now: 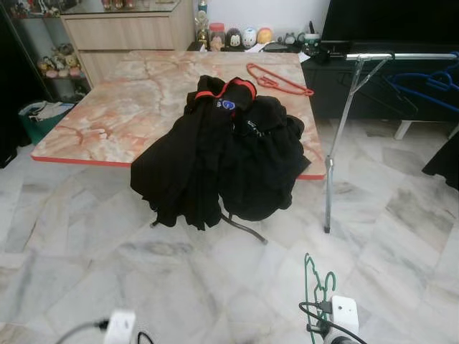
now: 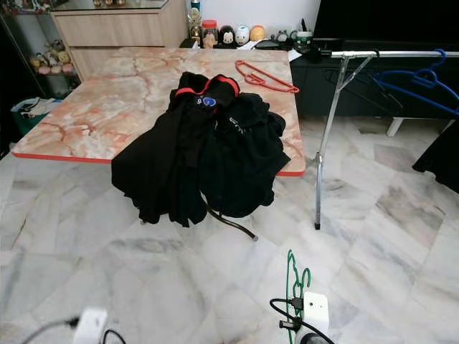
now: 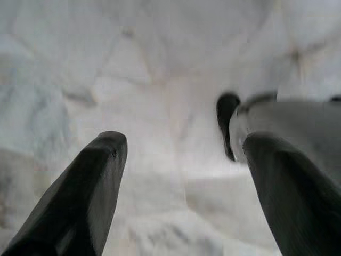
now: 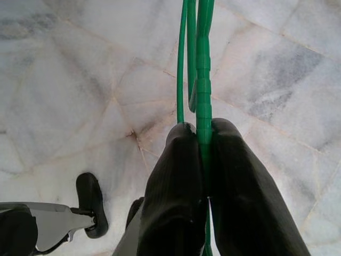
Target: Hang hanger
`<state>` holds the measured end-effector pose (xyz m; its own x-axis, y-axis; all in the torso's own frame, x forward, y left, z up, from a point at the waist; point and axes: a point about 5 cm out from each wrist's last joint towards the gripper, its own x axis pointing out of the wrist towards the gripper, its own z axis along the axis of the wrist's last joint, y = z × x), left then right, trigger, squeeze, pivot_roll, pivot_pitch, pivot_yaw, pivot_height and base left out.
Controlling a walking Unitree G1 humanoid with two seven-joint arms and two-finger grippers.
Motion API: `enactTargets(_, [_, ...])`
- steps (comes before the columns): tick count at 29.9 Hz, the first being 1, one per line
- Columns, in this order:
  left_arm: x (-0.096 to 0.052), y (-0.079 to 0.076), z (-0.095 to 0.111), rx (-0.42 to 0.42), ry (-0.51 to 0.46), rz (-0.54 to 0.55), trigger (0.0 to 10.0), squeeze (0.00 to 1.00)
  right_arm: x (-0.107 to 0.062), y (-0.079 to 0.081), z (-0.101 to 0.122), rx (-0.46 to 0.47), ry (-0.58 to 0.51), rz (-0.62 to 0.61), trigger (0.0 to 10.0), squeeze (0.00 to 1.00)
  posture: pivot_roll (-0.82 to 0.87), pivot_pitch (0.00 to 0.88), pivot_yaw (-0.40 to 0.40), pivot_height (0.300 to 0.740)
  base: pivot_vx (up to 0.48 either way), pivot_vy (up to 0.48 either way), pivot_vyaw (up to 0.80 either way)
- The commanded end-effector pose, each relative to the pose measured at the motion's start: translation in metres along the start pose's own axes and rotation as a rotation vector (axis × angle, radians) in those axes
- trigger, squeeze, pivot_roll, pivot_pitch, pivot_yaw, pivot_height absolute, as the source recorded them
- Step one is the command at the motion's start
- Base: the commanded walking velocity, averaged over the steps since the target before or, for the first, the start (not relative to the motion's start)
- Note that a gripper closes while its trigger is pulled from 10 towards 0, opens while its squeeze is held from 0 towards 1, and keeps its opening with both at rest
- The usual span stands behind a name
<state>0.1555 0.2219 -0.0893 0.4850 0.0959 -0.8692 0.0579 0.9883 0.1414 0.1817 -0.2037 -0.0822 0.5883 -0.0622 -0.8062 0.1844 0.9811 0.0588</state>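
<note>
A green plastic hanger [image 1: 316, 283] sticks up from my right arm low at the front right. In the right wrist view my right gripper [image 4: 203, 140] is shut on the green hanger [image 4: 198, 58], its bar pinched between both fingers. A silver clothes rail [image 1: 401, 56] stands at the right beside the table, with a blue hanger [image 1: 430, 84] on it. A red hanger [image 1: 276, 80] lies on the marble table [image 1: 136, 107]. In the left wrist view my left gripper [image 3: 181, 154] is open over the floor, holding nothing.
Black clothes [image 1: 222, 154] are heaped on the table's near edge and hang over it. The rail's upright leg [image 1: 328, 179] stands just right of the table. A cabinet [image 1: 129, 32] and a dark TV unit [image 1: 344, 79] line the back. Marble floor lies between me and the table.
</note>
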Motion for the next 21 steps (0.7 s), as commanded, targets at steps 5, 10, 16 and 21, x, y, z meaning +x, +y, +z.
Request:
enactTargets(5, [0.0011,-0.007,-0.0015,-0.056,-0.007,0.006,10.0,0.0,-0.0005,0.0002,-0.0031,-0.005,0.01,0.004,10.0,0.0,0.01,0.0,0.007,0.716,0.0,0.0,0.0])
enactTargets(10, [0.0009,-0.0075,-0.0045,-0.088,0.002,0.012,10.0,0.0,-0.0005,0.0003,-0.0025,-0.028,0.01,0.019,10.0,0.0,0.01,0.0,0.009,0.716,0.0,0.0,0.16])
enactTargets(16, [0.0007,-0.0057,-0.0062,-0.124,0.006,0.02,10.0,0.0,-0.0003,0.0005,-0.0022,-0.044,0.02,0.03,10.0,0.0,0.01,0.0,0.002,0.716,0.0,0.0,0.8])
enactTargets(21, [0.0006,-0.0045,-0.0082,-0.152,0.016,0.036,10.0,0.0,-0.0002,0.0003,-0.0017,-0.048,0.02,0.032,10.0,0.0,0.01,0.0,0.0,0.716,0.0,0.0,0.8])
